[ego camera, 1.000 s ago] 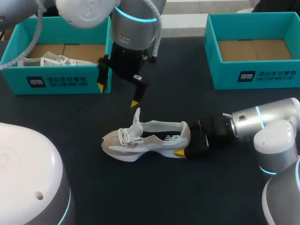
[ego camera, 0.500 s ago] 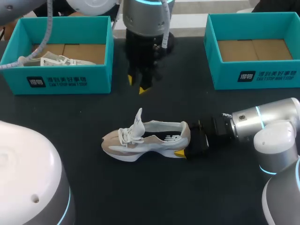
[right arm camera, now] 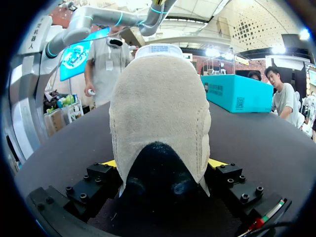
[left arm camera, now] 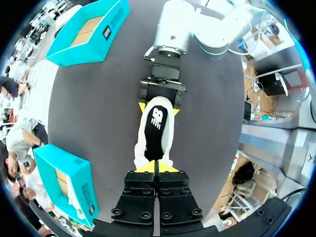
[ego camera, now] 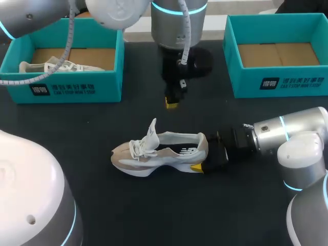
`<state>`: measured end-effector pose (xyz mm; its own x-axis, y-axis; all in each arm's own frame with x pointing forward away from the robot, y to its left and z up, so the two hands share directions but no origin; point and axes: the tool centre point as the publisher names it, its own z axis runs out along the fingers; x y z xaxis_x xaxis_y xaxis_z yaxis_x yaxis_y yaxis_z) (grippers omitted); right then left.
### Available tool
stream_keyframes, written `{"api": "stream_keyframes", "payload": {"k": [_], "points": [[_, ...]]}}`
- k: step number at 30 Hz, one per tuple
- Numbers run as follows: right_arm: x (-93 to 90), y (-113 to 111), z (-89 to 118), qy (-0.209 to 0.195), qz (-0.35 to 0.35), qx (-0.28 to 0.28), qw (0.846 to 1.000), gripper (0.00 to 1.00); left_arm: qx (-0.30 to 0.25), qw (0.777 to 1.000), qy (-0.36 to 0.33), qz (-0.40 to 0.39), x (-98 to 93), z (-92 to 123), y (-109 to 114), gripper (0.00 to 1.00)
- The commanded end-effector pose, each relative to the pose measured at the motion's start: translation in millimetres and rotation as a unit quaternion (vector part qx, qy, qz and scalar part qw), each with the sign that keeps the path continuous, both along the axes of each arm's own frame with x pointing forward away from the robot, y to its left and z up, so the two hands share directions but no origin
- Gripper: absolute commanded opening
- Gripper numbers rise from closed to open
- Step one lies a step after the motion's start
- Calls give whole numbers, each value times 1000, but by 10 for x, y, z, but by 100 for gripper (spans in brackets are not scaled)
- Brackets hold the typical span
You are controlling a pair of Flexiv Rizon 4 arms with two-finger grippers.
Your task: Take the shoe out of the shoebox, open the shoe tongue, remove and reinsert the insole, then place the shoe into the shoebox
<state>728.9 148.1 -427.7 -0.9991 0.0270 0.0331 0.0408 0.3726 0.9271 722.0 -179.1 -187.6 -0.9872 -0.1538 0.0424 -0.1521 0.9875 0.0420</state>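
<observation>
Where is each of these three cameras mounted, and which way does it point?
Head view: fixed above and behind the robot, looking down on the table; both arms show.
Left wrist view: on the left arm, looking down past the left end effector at the shoe.
Right wrist view: on the right arm, low over the table, facing the shoe's heel held in the right end effector.
Shared: all three show the shoe.

The left arm (ego camera: 179, 23) stretched from the table's (ego camera: 154, 215) far left corner, the left gripper (ego camera: 172, 104) hanging fingers-down over the far middle, yellow tips pressed together. The right arm (ego camera: 287, 130) lay low from the right edge, the right gripper (ego camera: 204, 156) clamping the shoe (ego camera: 154, 151) at the heel.
</observation>
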Motion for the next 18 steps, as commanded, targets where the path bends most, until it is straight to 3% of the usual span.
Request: {"api": "stream_keyframes", "payload": {"k": [1, 11, 18], "points": [[13, 58, -77, 0, 0, -2, 1000, 0, -104, 934, 89, -330, 33, -25, 91, 0], [13, 58, -77, 0, 0, -2, 1000, 0, -104, 934, 89, -330, 33, -25, 91, 0], [13, 58, -77, 0, 0, -2, 1000, 0, -119, 937, 144, -294, 55, -529, -104, 0]]}}
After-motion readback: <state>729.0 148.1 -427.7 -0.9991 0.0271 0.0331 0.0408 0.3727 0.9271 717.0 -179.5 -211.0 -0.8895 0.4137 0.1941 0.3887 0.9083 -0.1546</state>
